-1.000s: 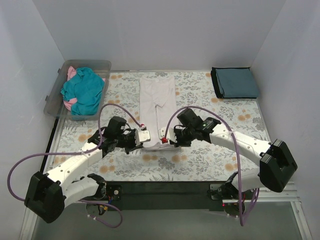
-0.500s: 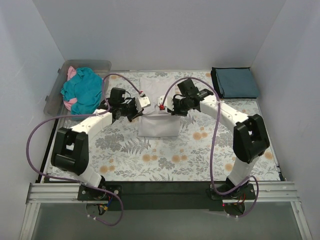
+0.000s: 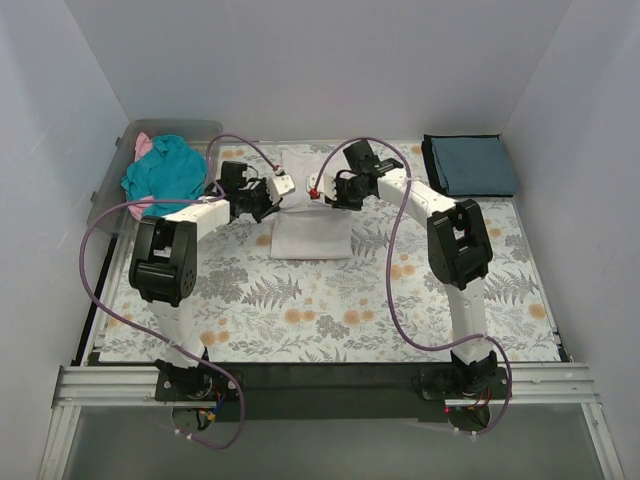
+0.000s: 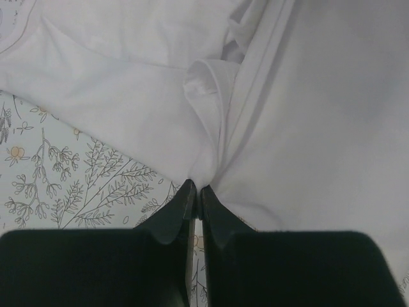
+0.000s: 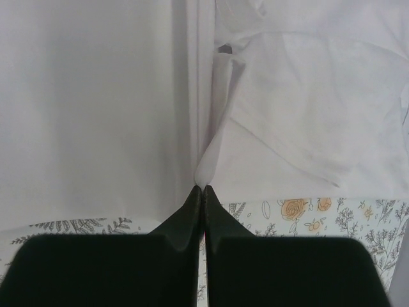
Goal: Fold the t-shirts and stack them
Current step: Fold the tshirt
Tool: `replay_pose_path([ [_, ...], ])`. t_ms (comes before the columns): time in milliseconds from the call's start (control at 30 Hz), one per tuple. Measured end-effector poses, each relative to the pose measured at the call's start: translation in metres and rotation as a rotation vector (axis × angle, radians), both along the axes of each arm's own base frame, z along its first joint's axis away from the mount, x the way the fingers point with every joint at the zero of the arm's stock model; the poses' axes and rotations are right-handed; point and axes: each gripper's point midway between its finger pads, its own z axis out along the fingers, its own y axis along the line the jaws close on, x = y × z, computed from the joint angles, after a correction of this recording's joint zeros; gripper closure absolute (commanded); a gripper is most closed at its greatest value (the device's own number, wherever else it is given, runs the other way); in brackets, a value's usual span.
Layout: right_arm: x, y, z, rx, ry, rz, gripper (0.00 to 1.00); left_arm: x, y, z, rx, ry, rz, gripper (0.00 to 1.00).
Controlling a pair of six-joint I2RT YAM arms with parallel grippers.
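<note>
The white t-shirt point(image 3: 312, 232) lies folded over on the floral table cover at the back middle. My left gripper point(image 3: 280, 187) is shut on its left corner; the left wrist view shows white cloth point(image 4: 281, 128) pinched at the fingertips point(image 4: 186, 195). My right gripper point(image 3: 316, 190) is shut on the right corner; the right wrist view shows a cloth fold point(image 5: 211, 163) pinched between the tips. A folded dark slate-blue t-shirt point(image 3: 470, 165) lies at the back right. Teal point(image 3: 165, 185) and pink point(image 3: 144, 148) t-shirts lie in a bin.
A clear plastic bin point(image 3: 200, 131) stands at the back left and holds the teal and pink shirts. White walls close in the back and sides. The floral table cover point(image 3: 330, 310) spreads in front of the white shirt. Purple cables loop over both arms.
Both grippers have carried the white shirt's near edge from the front toward the back, folding the long shirt in half. Both arms are now stretched far back.
</note>
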Motion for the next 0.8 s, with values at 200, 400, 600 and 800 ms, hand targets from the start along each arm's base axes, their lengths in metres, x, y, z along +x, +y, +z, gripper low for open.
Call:
replay_pose_path([
  [200,0.022,0.0,0.007,0.004,-0.031,-0.077,0.38,0.026,0.006,0.007,-0.012,-0.075,0.091,0.35],
  [400,0.016,-0.016,0.047,0.08,-0.042,-0.183,0.51,0.013,0.022,0.031,-0.078,-0.06,0.201,0.45],
  [600,-0.02,-0.014,0.085,0.205,0.054,-0.234,0.66,-0.036,0.016,0.073,-0.226,0.017,0.215,0.69],
  [800,-0.042,0.004,0.05,0.258,0.303,-0.297,0.68,-0.032,-0.014,0.067,-0.394,0.28,0.255,0.75],
])
